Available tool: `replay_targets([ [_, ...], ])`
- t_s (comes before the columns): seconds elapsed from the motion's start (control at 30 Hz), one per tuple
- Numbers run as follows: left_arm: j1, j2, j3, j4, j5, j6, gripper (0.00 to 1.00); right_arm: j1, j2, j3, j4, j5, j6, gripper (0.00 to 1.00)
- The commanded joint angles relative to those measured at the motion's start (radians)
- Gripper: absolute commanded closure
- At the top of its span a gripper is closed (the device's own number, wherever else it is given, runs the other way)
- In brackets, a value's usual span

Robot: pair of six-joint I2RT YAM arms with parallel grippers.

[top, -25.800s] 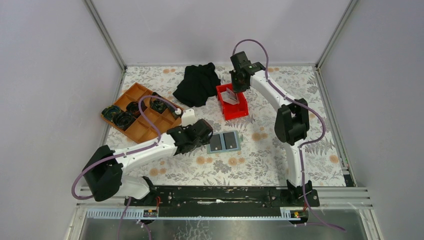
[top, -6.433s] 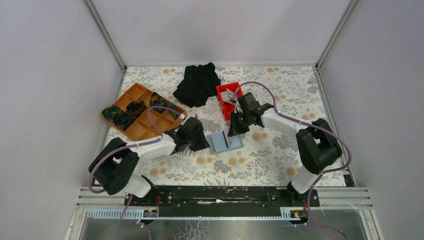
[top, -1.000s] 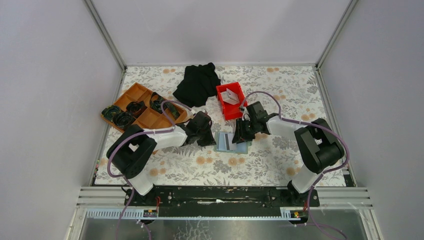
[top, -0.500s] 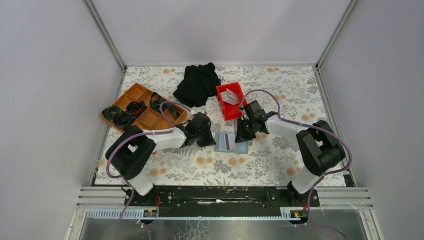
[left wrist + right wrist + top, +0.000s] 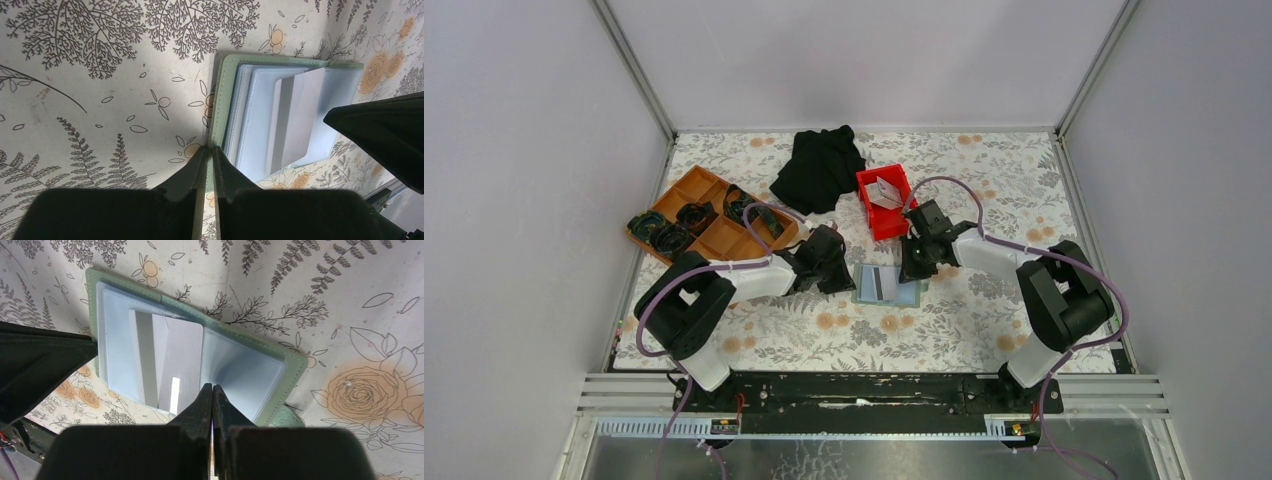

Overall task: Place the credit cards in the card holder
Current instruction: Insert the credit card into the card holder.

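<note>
The flowery table has a red bin at the back, with more credit cards waiting inside. The card holder lies open between the arms. The left gripper pinches its green edge, probably to keep it open and still. The right gripper hangs over it, jaws together on nothing. Two cards lie on the pale inside.
</note>
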Motion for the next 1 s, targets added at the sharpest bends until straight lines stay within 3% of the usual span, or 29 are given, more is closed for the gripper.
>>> replay_targets([
  [0.0,-0.013,0.034,-0.048,-0.105,-0.018,0.033,0.86,0.029,-0.003,0.027,-0.01,0.028,-0.01,1.0],
  [0.97,-0.033,0.025,-0.072,-0.079,-0.012,-0.001,0.87,0.087,0.048,0.059,0.009,0.011,0.014,1.0],
])
